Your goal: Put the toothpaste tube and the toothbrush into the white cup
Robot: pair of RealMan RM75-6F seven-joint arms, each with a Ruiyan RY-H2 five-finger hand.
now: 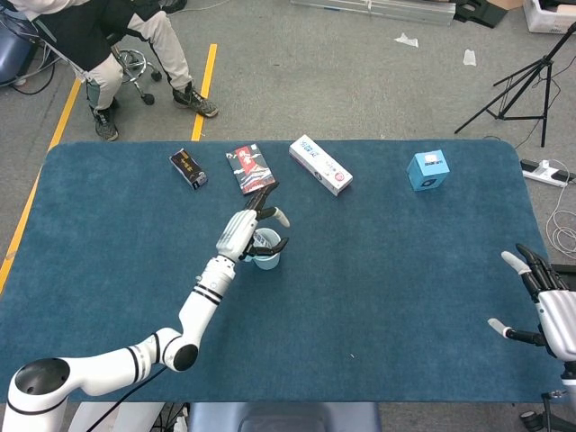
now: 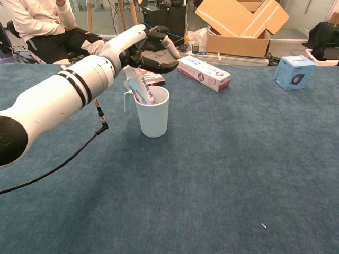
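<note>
Now, left robot hand (image 2: 153,50): fingers curled, grip unclear, above white cup (image 2: 153,112) left of centre.
Toothpaste tube (image 2: 139,90): already inside.
Advice: lift straight, avoid tipping cup.
Right robot hand (image 1: 549,306): spread, empty.

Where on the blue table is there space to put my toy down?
Lots of bare cloth in front of the cup and across the middle toward the right hand. The far edge is crowded: black box, red pack, toothpaste box, blue box.
</note>
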